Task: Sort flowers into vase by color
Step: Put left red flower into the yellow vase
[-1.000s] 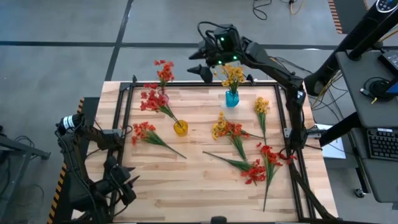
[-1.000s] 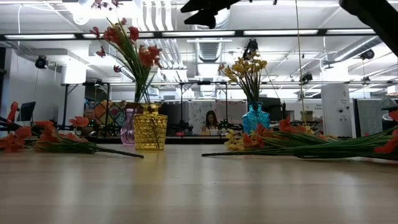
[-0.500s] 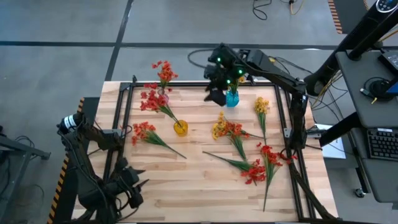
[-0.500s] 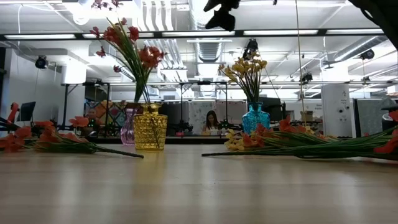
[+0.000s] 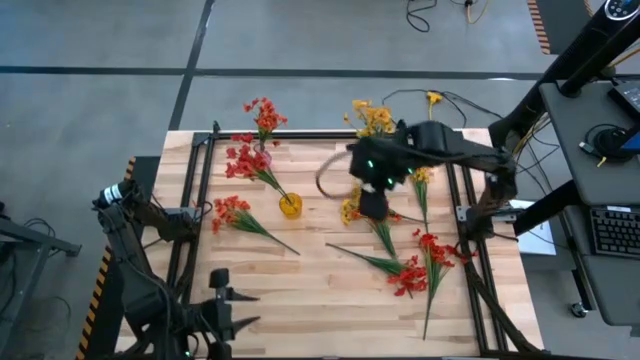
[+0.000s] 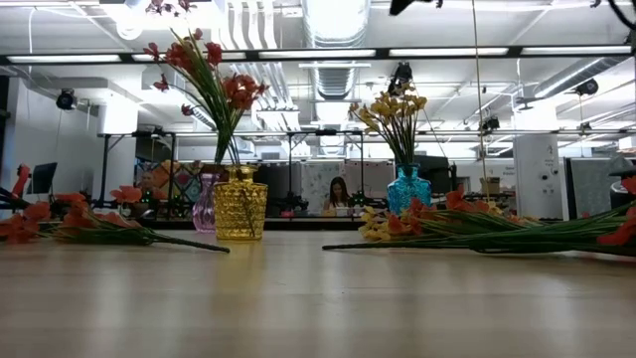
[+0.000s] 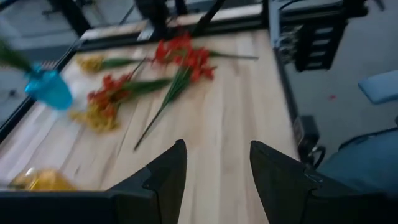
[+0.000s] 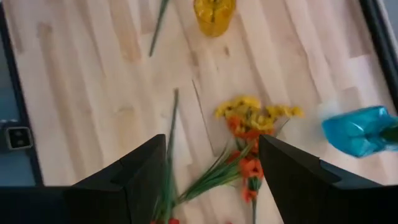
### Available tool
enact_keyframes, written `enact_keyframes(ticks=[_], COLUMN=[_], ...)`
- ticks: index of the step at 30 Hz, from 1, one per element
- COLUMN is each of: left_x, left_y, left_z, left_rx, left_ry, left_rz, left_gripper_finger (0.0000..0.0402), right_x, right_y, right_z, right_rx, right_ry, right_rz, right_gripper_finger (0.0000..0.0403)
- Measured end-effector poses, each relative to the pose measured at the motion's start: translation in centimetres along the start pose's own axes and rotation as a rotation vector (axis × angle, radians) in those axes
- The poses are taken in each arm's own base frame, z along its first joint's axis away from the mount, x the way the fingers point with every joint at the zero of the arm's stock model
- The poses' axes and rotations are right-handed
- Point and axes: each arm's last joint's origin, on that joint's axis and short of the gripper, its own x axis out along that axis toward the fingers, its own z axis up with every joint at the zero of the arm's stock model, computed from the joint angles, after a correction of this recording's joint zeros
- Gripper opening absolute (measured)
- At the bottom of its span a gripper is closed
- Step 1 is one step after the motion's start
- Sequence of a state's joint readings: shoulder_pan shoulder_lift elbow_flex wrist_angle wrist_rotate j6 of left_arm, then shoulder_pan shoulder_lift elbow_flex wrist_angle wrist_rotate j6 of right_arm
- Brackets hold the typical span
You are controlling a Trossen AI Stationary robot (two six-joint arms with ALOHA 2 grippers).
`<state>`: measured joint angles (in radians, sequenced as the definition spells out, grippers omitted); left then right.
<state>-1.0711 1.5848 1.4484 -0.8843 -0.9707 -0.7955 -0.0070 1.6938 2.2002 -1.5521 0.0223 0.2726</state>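
My right gripper (image 5: 370, 207) is open and hangs above the middle of the table, over a loose sprig with yellow and red-orange clusters (image 8: 247, 126) that lies flat. The blue vase (image 8: 359, 129) holds yellow flowers (image 6: 393, 109). Red-orange flowers (image 5: 247, 160) stand in the yellow vase (image 5: 290, 206), and more stand in a pink vase (image 6: 204, 211) behind it. Other loose sprigs lie flat: a red-orange one (image 5: 236, 213) at the left, a yellow one (image 5: 421, 172) and red-orange ones (image 5: 412, 275) at the right. My left gripper (image 7: 217, 168) is open, high by the near-left corner.
A dark metal frame (image 5: 205, 165) runs along the table's left, far and right edges. Bare wood (image 5: 310, 300) lies along the near side. Beyond the table stands a desk with a keyboard (image 5: 610, 230), and a person (image 6: 338, 194) sits far behind.
My right gripper has swung from beyond the far edge, by the blue vase's flowers, toward the near edge, and now hangs over the mixed sprig at mid-table. My left gripper has shifted toward the near edge and a little to the right. No flower has moved.
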Motion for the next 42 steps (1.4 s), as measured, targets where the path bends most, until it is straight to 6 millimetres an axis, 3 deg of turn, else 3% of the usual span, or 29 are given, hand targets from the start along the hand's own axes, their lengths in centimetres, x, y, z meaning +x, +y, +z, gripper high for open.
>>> enact_keyframes(ticks=[4,8,21,28,34,42], left_x=[1.0,2.5,6.3,10.5,14.4,19.5], left_y=[-0.4,-1.0,-3.8,-3.9,-3.2,0.3], left_z=[0.5,0.3,-1.7,-1.5,-0.9,-0.1], left_rx=[0.002,-0.002,0.000,0.024,0.152,0.214], left_ry=[-0.020,0.033,0.125,0.142,0.124,0.131], left_rz=[-0.030,-0.070,-0.119,-0.151,-0.177,-0.081], left_gripper_finger=[0.0160,0.0160,0.0160,0.0160,0.0160,0.0160], right_x=[-0.1,1.3,8.8,12.6,14.3,14.2], right_y=[2.1,3.6,5.6,6.9,7.3,7.6], right_z=[-2.6,-5.2,-13.3,-16.6,-18.2,-19.2], right_rx=[0.009,0.056,0.197,0.125,0.096,0.047], right_ry=[-0.020,-0.015,0.087,0.141,0.105,0.043], right_rz=[-0.059,-0.030,-0.025,-0.045,-0.056,-0.110], right_gripper_finger=[0.0247,0.0249,0.0249,0.0249,0.0249,0.0249])
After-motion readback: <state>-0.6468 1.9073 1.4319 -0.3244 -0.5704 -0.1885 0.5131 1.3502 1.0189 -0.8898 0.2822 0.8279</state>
